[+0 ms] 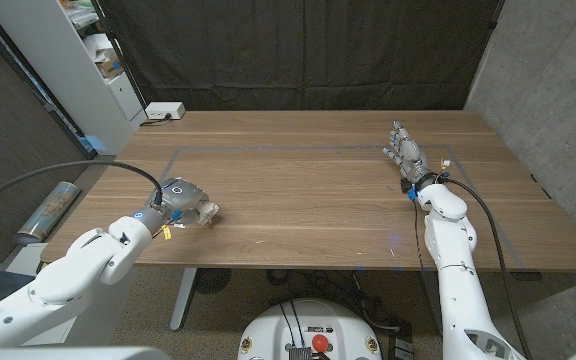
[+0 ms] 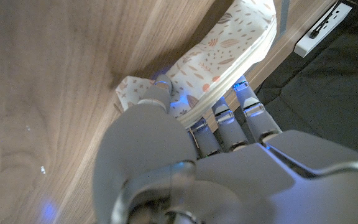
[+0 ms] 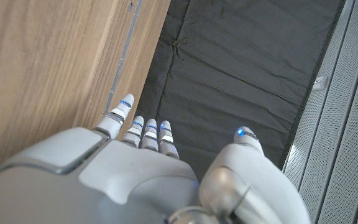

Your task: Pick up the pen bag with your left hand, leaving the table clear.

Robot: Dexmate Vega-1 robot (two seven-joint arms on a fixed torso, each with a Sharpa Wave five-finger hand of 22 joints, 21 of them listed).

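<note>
Pen bag (image 2: 222, 56), cream with a leaf print, is clamped in the left hand (image 1: 183, 200) near the table's (image 1: 308, 200) left front; the wrist view reveals its pattern. Right hand (image 1: 408, 155) holds nothing, fingers apart. White power strip (image 1: 164, 111) lies at the far edge.

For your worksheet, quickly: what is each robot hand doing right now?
Left hand: fingers closed on the pen bag.
Right hand: open, holding nothing.

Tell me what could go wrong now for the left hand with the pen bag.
1. The left hand grips the bag near one end, so the soft bag might sag or slip from the fingers on lifting.
2. The bag sits near the table's front edge; if it slips, it could fall off.
</note>
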